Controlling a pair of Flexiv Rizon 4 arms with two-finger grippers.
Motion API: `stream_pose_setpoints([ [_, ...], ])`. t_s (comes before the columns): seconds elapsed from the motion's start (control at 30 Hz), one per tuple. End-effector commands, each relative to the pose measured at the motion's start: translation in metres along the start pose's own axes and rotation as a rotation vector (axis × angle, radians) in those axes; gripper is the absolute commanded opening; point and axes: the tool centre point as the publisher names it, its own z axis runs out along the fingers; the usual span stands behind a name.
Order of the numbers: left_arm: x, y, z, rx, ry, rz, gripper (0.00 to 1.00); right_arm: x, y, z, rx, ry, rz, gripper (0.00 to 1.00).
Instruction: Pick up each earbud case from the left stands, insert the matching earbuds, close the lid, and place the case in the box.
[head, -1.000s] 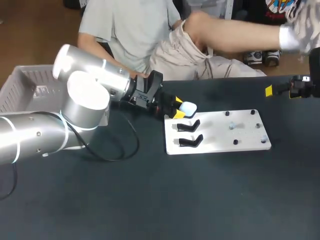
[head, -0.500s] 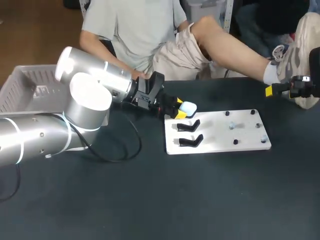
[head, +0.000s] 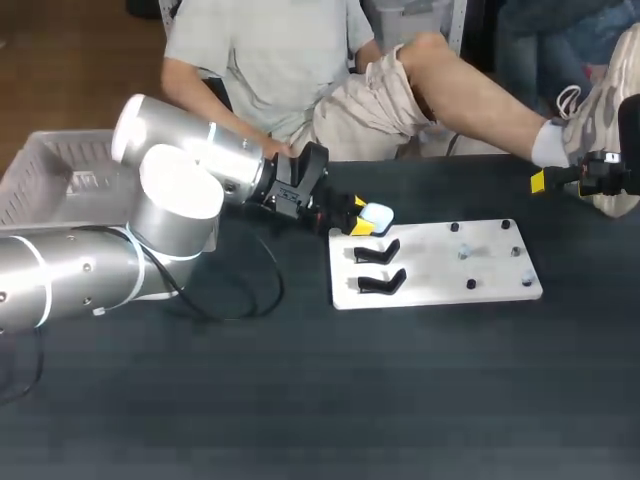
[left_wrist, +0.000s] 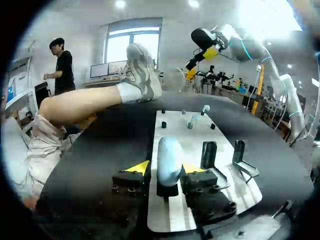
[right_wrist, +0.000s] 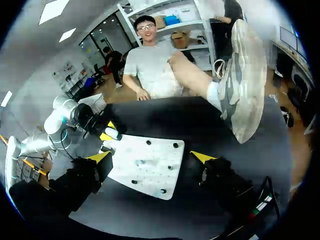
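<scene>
Pale blue rounded earbud case (head: 377, 214) stands upright at far left corner of flat white rectangular plate (head: 450, 285). In the left wrist view the case (left_wrist: 169, 159) sits between the left jaws, on a black piece under it. The yellow tips are against the case on both sides, so the left jaws are clamped on the case.

Just beside the case, on the plate, are two empty black bent stands (head: 378, 250) (head: 381, 283), one behind the other. The plate's other half has small black pegs (head: 471, 285) and a couple of small pale pieces (head: 463, 253), too small to identify.

The silver left arm (head: 190, 160) comes in from the left side, with a black cable (head: 262, 290) looping on the dark surface (head: 400, 400) below it. A grey plastic slatted box (head: 50, 165) sits at the far left corner of the surface, behind the left arm and well apart from the plate.

The right arm (head: 605, 175) is at the far right edge, well apart from the plate. In the right wrist view its yellow tips (right_wrist: 99, 157) stand far apart with nothing between them, so the right jaws are open.

A person's leg with a pale worn sneaker (right_wrist: 245, 80) reaches over the far right edge of the surface, near the right arm. Cannot tell whether it touches.
</scene>
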Motion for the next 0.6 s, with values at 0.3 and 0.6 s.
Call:
stream_pose_setpoints([
  [0.3,0.0034,0.0026,0.0023,0.018,-0.005,0.013,0.37,0.0002,-0.0004,-0.0002,0.000,0.000,-0.001,1.00],
  [0.6,0.0023,-0.0016,0.0033,0.033,-0.015,0.020,0.31,0.0002,-0.0004,-0.0002,0.000,0.000,-0.001,1.00],
])
